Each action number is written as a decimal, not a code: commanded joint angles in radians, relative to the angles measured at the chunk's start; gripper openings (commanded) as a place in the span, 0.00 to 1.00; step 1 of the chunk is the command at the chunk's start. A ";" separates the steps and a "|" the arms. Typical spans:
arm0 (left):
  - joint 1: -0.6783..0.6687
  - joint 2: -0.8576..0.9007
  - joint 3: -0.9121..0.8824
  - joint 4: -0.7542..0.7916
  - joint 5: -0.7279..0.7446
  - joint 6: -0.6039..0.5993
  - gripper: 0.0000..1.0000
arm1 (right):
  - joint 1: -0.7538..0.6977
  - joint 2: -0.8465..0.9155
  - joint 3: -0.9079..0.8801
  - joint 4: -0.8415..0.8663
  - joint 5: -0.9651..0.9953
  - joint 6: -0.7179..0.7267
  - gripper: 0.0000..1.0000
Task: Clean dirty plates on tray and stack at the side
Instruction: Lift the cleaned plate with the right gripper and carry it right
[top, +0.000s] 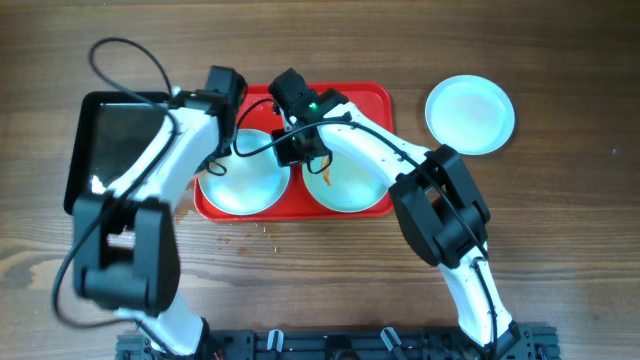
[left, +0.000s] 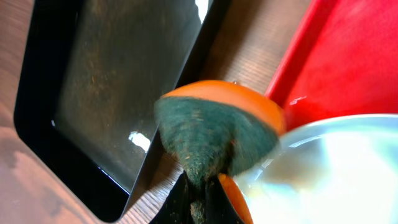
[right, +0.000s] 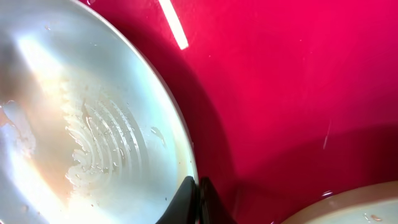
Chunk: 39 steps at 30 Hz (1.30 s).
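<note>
**Tray and plates.** The red tray (top: 365, 100) is lying at the centre of the wooden worktop (top: 560, 260) and is carrying two plates side by side. From overhead the left plate (top: 245, 188) is showing pale mint and looks clean. The right plate (top: 355, 190) is showing an orange-brown smear near its left side. The third plate (top: 470, 115) is sitting alone on the worktop off the tray's far right corner, apart from the tray. A glossy black tray (top: 110, 135) is lying just beside the red tray's left end.

**Left end effector** (left: 199, 202). Its fingers are clamping a sponge (left: 217, 130) with an orange body and a dark green scouring face. The green face is pointing toward the wrist camera. The sponge is sitting at the left plate's rim, near the left edge of the red tray. Whether it is touching the plate cannot be told.

**Right end effector** (right: 196, 199). Its fingers are pinching together on the rim of the left plate, one on the inner face and one outside. Wet streaks and droplets are showing on that plate's inner surface. The edge of the right plate is showing in the lower right corner of the right wrist view. A green lamp (top: 312, 100) is glowing on the right wrist.

**Worktop.** Small specks are showing just in front of the red tray.
</note>
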 joint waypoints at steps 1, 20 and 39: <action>0.004 -0.126 0.026 0.002 0.185 -0.025 0.04 | -0.006 0.018 0.029 -0.001 0.047 0.014 0.04; 0.095 -0.132 0.025 0.001 0.482 -0.017 0.04 | -0.014 -0.032 0.402 -0.248 1.046 -0.282 0.04; 0.135 -0.132 0.024 0.002 0.523 -0.013 0.04 | 0.148 -0.033 0.402 -0.050 1.442 -0.614 0.04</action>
